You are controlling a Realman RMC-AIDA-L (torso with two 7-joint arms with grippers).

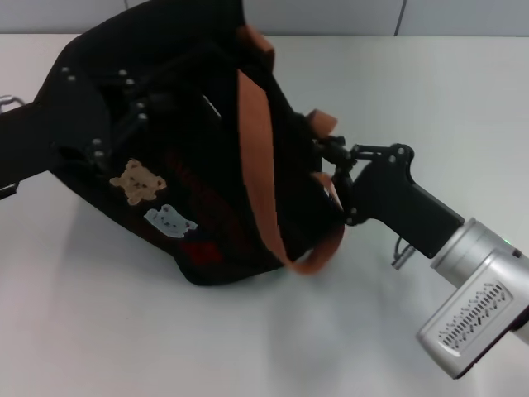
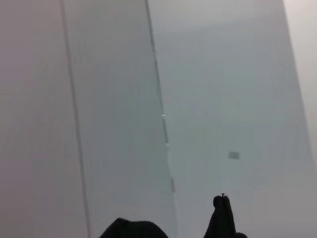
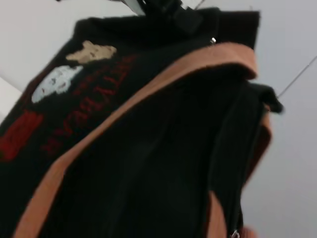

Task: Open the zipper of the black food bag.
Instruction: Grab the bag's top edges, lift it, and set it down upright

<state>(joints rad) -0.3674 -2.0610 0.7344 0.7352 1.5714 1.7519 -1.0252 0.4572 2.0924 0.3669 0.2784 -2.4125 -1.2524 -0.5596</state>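
Observation:
The black food bag (image 1: 207,165) with orange-brown straps (image 1: 258,141), a tan bear (image 1: 137,180), a pale bear and a red patch hangs tilted above the white table, its left end raised. My left gripper (image 1: 116,116) is shut on that left upper end, black on black, coming in from the left edge. My right gripper (image 1: 328,163) reaches in from the lower right and sits against the bag's right end, just below an orange tab (image 1: 322,122). The right wrist view shows the bag's patched side (image 3: 99,114) up close. I cannot make out the zipper in any view.
The white table (image 1: 413,83) stretches out to the right and in front of the bag. Behind it stands a pale wall, which fills the left wrist view (image 2: 158,99). A loop of strap (image 1: 318,256) dangles under the bag near my right arm.

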